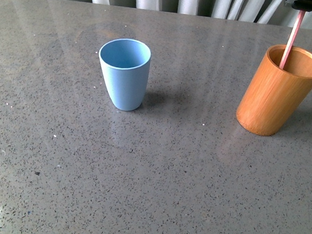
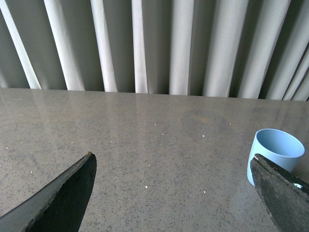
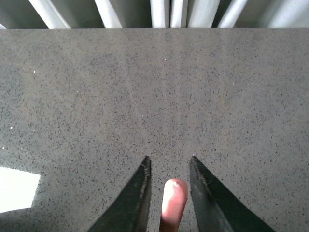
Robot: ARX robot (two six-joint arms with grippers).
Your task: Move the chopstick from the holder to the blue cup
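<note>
Idling left gripper [image 2: 174, 155]: jaws spread wide with nothing between them, hovering above the bare tabletop [image 2: 145, 145]; the blue cup [image 2: 275, 150] sits just beside one finger.
Receiving blue cup: upright and empty, left of the tabletop's middle, toward the far edge.
Standing holder [image 1: 277, 93]: near the right edge, well apart from the cup.
Leaning chopstick [image 1: 291, 41]: lower end inside the holder, long axis steep, top running up into the gripper at the far right corner.
Straddling right gripper [image 3: 170, 157]: much the nearer arm, pointing down from above. Its jaws are narrow, one on each side of the stick's top; I cannot tell whether they pinch it.
Coming move: likely a lift along the stick's axis to clear the rim, then a carry leftward.
</note>
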